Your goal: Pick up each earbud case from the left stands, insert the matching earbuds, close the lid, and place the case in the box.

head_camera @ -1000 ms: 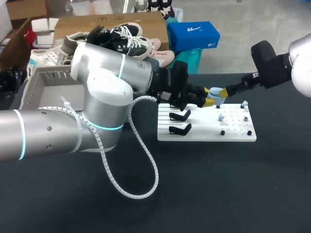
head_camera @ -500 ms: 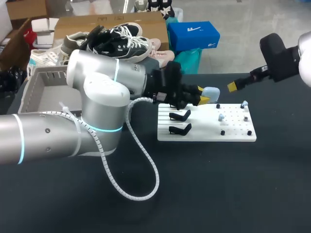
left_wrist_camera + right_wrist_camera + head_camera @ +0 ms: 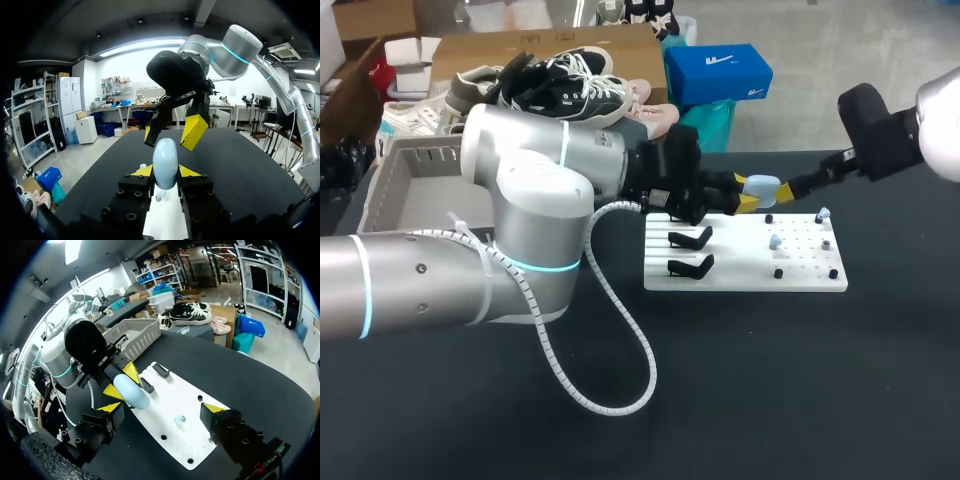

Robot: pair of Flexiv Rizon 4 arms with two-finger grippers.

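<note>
**While our left tool (image 3: 165,172) stays out of the box and clamps a pale blue oval earbud case (image 3: 761,186), our right tool (image 3: 163,408) stands open beside it**

As seen from the head camera, our left arm comes in from 9 o'clock. It holds the case in the air above the far edge of a white rectangular peg board (image 3: 740,275). One yellow tip presses each side of the case, so the left tool is closed firmly on it.

Our right arm enters from 2 o'clock. The right tool's fingers are spread well apart and sit just at the case's 3 o'clock side. From the left wrist camera, its two yellow tips hang just beyond the case, and we cannot tell whether either touches it.

The board lies on the black surface (image 3: 770,390), toward 2 o'clock from its middle. Two black angled stands (image 3: 690,238) show on the board's 9 o'clock half, and small pale blue earbuds (image 3: 775,241) sit on its 3 o'clock half. A grey plastic box (image 3: 420,150) stands at 10 o'clock, well apart from the case.
</note>
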